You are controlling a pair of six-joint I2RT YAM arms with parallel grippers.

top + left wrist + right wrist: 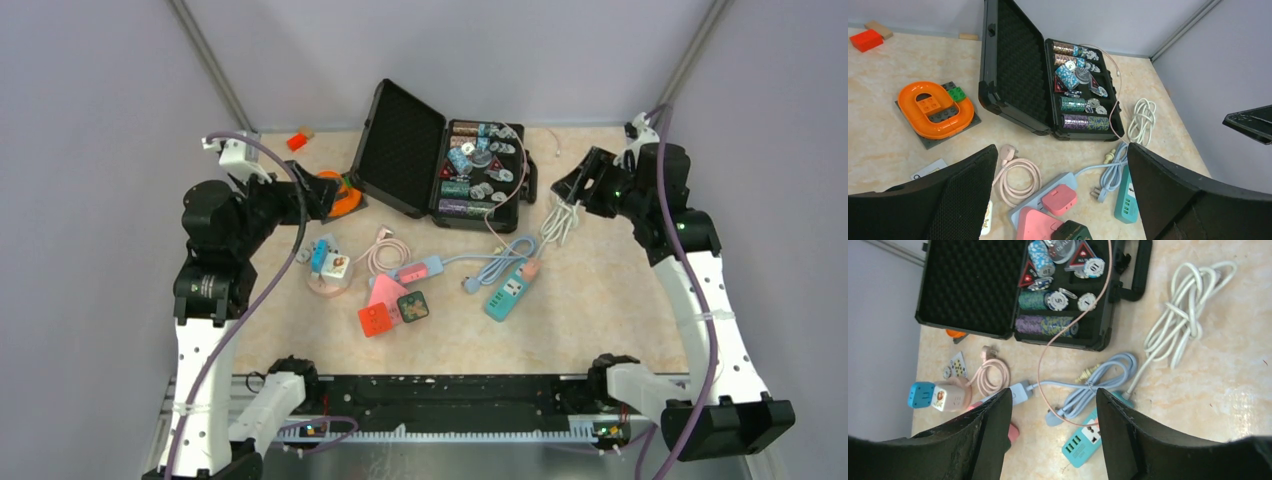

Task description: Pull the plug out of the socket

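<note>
As the left gripper [1062, 150] and right gripper [1053, 392] are spread and empty, reaching is judged the current step. The plug [1059, 198], seated in the socket [1069, 181] at the case's [1013, 60] 6 o'clock, must be pinched.

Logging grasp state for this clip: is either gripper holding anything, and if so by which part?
Nothing is held. The left gripper and the right gripper are both open, with nothing gripped in either.
</note>
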